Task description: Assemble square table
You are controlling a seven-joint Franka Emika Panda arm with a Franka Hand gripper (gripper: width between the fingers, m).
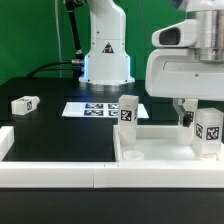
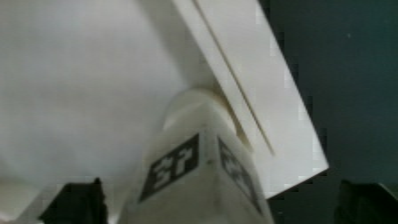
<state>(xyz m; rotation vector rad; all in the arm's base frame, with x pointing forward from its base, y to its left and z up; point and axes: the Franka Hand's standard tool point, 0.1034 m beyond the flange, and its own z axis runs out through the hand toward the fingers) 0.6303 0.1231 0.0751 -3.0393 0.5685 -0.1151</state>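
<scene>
The jaws stand apart. One dark fingertip [image 2: 79, 203] sits on each side of an upright tagged leg block [image 2: 192, 170], with a gap on both sides, so nothing is clamped. That block stands on the square table top [image 1: 165, 150], close beside its raised rim, on the exterior view's right. A second leg block [image 1: 128, 112] stands upright at the top's far corner on the exterior view's left. The marker board [image 1: 100, 108] lies flat on the dark worktop [image 1: 60, 135] just beyond. A third leg block [image 1: 25, 103] lies well apart, further left.
</scene>
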